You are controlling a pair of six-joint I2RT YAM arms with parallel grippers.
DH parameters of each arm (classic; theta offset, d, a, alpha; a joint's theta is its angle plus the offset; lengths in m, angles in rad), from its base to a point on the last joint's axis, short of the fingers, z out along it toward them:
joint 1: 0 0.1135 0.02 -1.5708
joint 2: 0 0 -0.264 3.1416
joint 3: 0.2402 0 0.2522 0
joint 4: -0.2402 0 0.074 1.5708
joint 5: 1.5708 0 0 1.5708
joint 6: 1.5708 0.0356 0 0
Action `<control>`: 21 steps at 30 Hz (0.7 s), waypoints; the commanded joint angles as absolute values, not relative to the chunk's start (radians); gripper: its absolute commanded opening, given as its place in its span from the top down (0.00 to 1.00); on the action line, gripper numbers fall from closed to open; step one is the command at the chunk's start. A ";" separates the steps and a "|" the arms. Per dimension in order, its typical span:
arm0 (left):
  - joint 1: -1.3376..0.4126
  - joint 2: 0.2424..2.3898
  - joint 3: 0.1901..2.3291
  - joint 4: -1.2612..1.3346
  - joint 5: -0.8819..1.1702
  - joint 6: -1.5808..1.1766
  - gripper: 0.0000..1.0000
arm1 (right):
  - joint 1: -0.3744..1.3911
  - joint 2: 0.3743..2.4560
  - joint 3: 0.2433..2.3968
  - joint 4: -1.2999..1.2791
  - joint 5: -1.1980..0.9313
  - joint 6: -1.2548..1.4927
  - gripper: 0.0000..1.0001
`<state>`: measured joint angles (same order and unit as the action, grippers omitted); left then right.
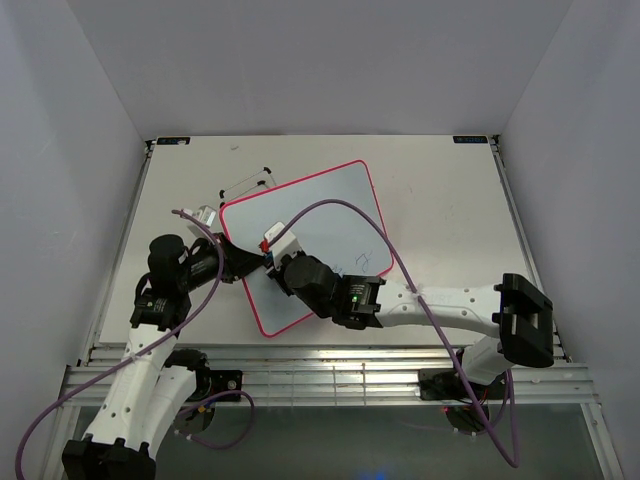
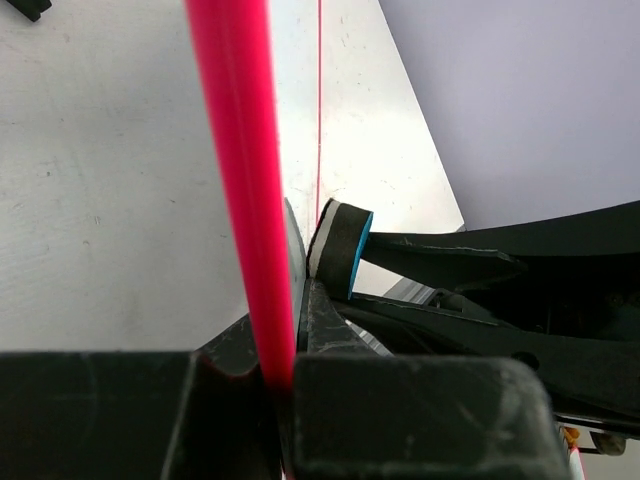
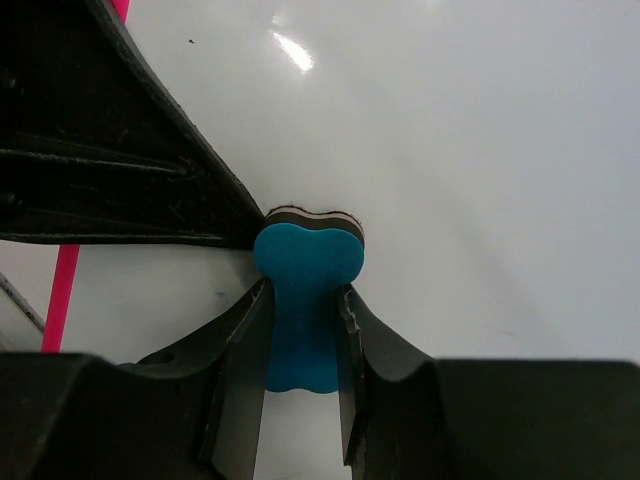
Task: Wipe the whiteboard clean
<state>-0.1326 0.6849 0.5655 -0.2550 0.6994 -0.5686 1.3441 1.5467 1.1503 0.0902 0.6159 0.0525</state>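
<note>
From above, the whiteboard (image 1: 330, 215) is held up skewed above the counter (image 1: 440, 200) by the left pincer, roughly in the middle and a little toward the left. Its pink-red frame runs all round it. A few faint blue marks (image 1: 365, 260) sit on its right half. The left pincer (image 1: 250, 262) reaches in from the left and meets the board's left edge. The right pincer (image 1: 272, 247) is over the board just beside that same edge, close to the left one. At the board's far-left corner lies what looks like a thin black wire stand (image 1: 247, 185), though it is too small to be sure.

The left wrist view shows the left pincer (image 2: 285, 370) closed tight on the frame (image 2: 235, 150), which runs straight up out of its grip. Just to the right, the eraser (image 2: 340, 250) is seen edge-on, in blue, black and white layers, resting against the board's face with the right pincer's dark fingers (image 2: 450, 262) behind it.

In the right wrist view, the right pincer (image 3: 303, 300) is narrowed onto the waist of the blue bone-shaped eraser (image 3: 305, 255), which is pressed flat on the glossy white surface (image 3: 450, 150). One of the left pincer's fingers (image 3: 120, 170) crosses the upper left, its tip touching the eraser's top, and a strip of frame (image 3: 62, 295) shows beneath it.
</note>
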 commanded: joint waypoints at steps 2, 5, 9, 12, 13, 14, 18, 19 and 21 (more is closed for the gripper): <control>-0.158 0.673 0.575 -0.282 0.742 -0.465 1.00 | 1.442 1.609 1.112 0.067 0.477 0.172 0.92; -0.158 0.673 0.575 -0.282 0.739 -0.465 1.00 | 1.466 1.621 1.095 0.067 0.479 0.205 0.92; -0.158 0.672 0.575 -0.284 0.738 -0.465 1.00 | 1.489 1.657 1.097 0.064 0.477 0.228 0.92; -0.158 0.670 0.577 -0.287 0.733 -0.465 1.00 | 1.506 1.670 1.094 0.071 0.474 0.250 0.92; -0.158 0.672 0.577 -0.287 0.729 -0.465 1.00 | 1.511 1.674 1.091 0.077 0.472 0.256 0.92; -0.158 0.672 0.577 -0.288 0.730 -0.465 1.00 | 1.517 1.675 1.089 0.081 0.471 0.262 0.92; -0.158 0.672 0.578 -0.287 0.732 -0.465 1.00 | 1.540 1.695 1.094 0.091 0.453 0.275 0.92; -0.158 0.673 0.578 -0.287 0.732 -0.465 1.00 | 1.545 1.698 1.097 0.092 0.449 0.275 0.92; -0.158 0.673 0.578 -0.288 0.730 -0.465 1.00 | 1.565 1.701 1.101 0.097 0.439 0.276 0.92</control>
<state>-0.1272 0.6743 0.5640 -0.2859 0.7036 -0.5411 1.4803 1.5944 1.1316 0.1177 0.7460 0.1886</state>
